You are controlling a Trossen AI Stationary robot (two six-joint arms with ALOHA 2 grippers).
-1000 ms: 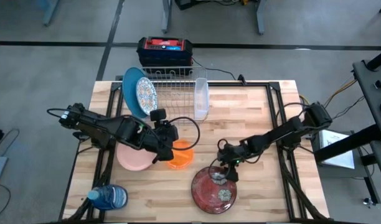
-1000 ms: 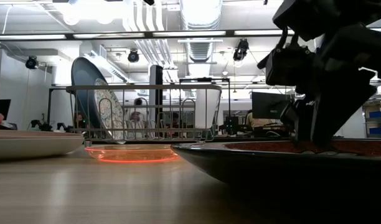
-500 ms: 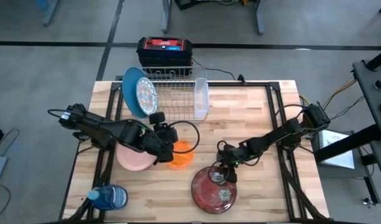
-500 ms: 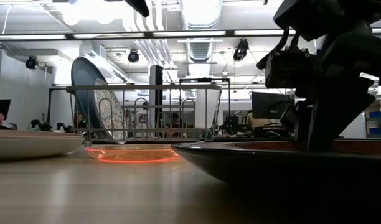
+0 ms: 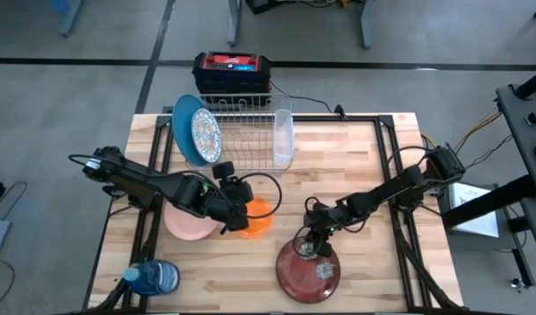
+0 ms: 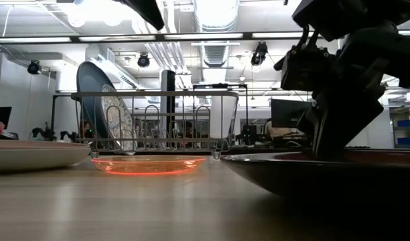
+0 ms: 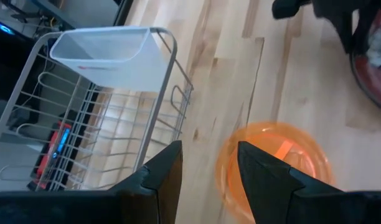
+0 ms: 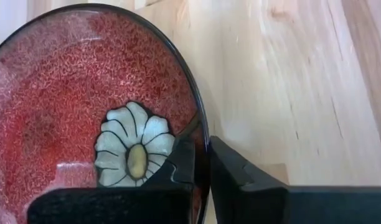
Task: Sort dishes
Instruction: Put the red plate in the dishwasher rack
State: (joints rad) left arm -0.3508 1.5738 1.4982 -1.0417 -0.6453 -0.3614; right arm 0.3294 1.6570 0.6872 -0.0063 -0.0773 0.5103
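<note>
the right gripper [image 8: 202,163] is pinching the rim of the red speckled plate [image 5: 308,273], one finger inside and one outside, jaws closed thin on the edge; the plate is lying at the near middle of the wooden table [image 5: 356,175], a pale flower painted in its centre. it is looking like glazed ceramic, so probably stiff, fairly heavy, slick and breakable, and a narrow rim pinch is likely letting it swing or slip if lifted fast. the left gripper [image 7: 206,165] is hovering with its fingers parted and empty high over the small translucent orange bowl [image 5: 255,215], which is sitting beside the pink dish [image 5: 191,220]. the wire dish rack [image 5: 242,122] at the far edge is holding the large blue plate [image 5: 186,122] and the patterned plate [image 5: 206,131] upright, with a clear plastic container [image 5: 284,137] at its end. a blue water bottle [image 5: 154,277] is lying at the near left corner. beyond the table, a workshop with ceiling ducts is showing.
</note>
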